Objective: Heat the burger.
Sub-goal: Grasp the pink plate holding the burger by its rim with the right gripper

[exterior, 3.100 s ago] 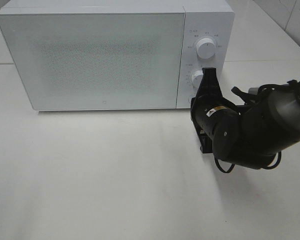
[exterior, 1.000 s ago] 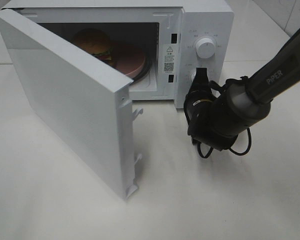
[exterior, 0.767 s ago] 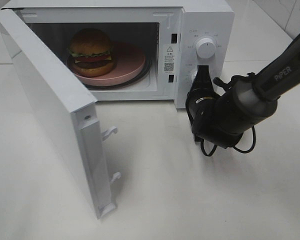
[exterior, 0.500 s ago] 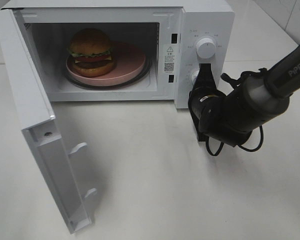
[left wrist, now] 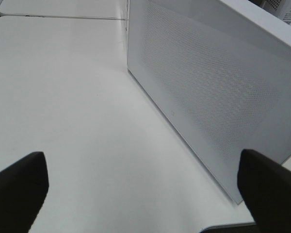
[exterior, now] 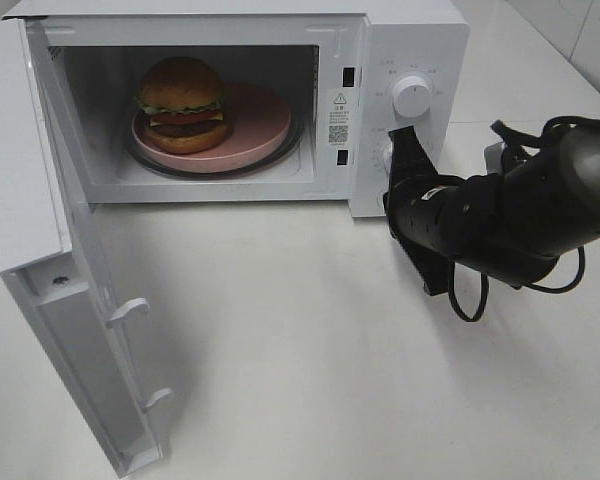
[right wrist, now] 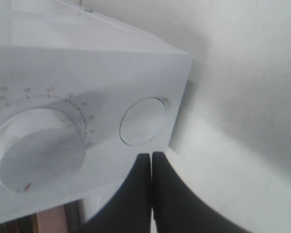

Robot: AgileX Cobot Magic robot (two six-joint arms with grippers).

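Burger [exterior: 182, 103] is sitting inside the open microwave [exterior: 410, 40], on the left part of the pink plate [exterior: 265, 120], close to the plate's left rim. It is standing upright, its domed bun is facing up and its layers are lying flat. It is round, so its only clear axis is running straight up through the stack.

The microwave is standing at the far edge of the table [exterior: 310, 390]. Its door [exterior: 25, 170] is swung wide to the left and is reaching toward the table's near edge, with two latch hooks [exterior: 130, 310] sticking out of its free edge. The mouth of the cavity is facing open table surface, which is lying between the door and the right arm.

The right gripper [right wrist: 151, 158] is closed, with its fingertips pressed together and nothing between them. It is pointing at the control panel, just below the dial and beside the lower round button. Whether it is touching the panel cannot be told.

The left gripper [left wrist: 140, 155] is spread wide and is holding nothing. It is facing the dotted outer side of the door.
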